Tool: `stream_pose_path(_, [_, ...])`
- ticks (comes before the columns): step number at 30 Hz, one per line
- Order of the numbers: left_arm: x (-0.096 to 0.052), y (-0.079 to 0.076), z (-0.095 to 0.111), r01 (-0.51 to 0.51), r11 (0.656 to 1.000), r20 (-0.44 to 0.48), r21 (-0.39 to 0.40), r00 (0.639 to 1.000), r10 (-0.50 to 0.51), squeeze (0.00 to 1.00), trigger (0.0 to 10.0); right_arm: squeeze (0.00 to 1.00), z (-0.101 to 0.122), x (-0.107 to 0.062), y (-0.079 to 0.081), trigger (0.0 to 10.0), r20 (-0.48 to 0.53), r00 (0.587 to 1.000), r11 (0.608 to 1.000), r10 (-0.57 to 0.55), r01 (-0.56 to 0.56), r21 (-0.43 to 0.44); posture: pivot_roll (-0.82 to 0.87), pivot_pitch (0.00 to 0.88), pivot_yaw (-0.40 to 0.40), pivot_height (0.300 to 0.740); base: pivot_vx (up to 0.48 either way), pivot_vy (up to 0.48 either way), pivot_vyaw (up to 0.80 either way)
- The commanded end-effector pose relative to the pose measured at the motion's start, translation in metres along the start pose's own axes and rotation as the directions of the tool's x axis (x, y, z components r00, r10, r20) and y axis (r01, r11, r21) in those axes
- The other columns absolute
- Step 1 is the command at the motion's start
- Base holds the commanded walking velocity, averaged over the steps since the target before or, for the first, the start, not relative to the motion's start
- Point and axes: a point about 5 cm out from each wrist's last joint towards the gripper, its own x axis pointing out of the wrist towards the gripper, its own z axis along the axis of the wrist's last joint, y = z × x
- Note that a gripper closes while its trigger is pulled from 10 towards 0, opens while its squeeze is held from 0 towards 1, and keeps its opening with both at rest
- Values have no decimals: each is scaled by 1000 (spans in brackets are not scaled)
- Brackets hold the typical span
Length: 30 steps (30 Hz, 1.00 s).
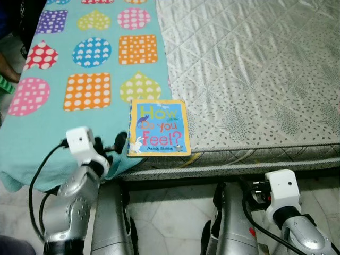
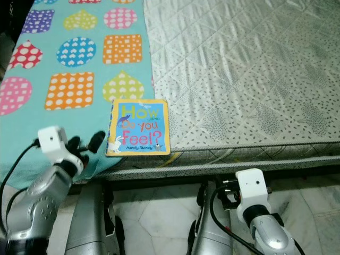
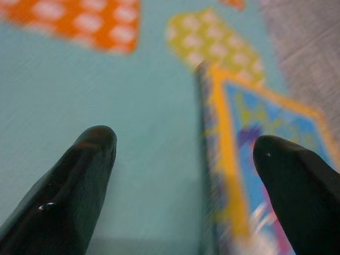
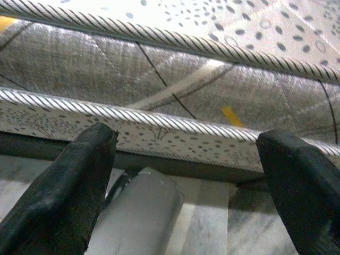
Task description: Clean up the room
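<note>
Lying flat at the near edge of the bed [image 1: 255, 64], the picture book [image 1: 159, 127] straddles the line where the teal patterned blanket [image 1: 79, 79] meets the grey quilted mattress cover. The left tool [image 1: 109, 144] sits just left of the book, fingers spread wide and holding nothing, both fingertips [image 3: 295, 175] over the blanket. The right tool [image 4: 186, 175] hangs low before the mattress side, fingers wide apart, empty.

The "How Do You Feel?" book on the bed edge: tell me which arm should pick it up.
Left. The left gripper is open at the book's left edge on the teal blanket, one finger just left of the cover. The right gripper hangs low, facing the mattress side.
</note>
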Motion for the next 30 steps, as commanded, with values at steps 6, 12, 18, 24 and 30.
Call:
stream_pose_path(6, [2, -5, -27, 32, 999, -116, -40, 993, -36, 0, 10000, 0, -1, -4, -2, 10000, -27, 1000, 1000, -14, 14, 0, -170, 407, -18, 524, 0, 0, 0])
stream_pose_path(12, [7, -9, -37, 64, 995, -166, -75, 983, -76, 0, 10000, 0, -1, -3, 0, 10000, -26, 1000, 1000, -16, 17, 3, -173, 404, -15, 524, 0, 0, 0])
stream_pose_path(18, [19, -18, -45, 133, 978, -197, -163, 967, -164, 0, 10000, 0, 1, -2, -2, 10000, -21, 999, 999, -35, 35, 1, -182, 403, -10, 524, 0, 0, 0])
stream_pose_path(24, [24, -30, -39, 193, 958, -182, -211, 955, -233, 0, 4706, 0, 0, -3, -2, 10000, -22, 999, 999, -40, 40, 1, -179, 402, -7, 524, 0, 0, 0])
stream_pose_path(30, [25, -32, -40, 215, 950, -179, -225, 949, -258, 0, 0, 0, 1, -2, -1, 10000, -20, 999, 999, -43, 43, 5, -179, 404, -3, 524, 0, 0, 0])
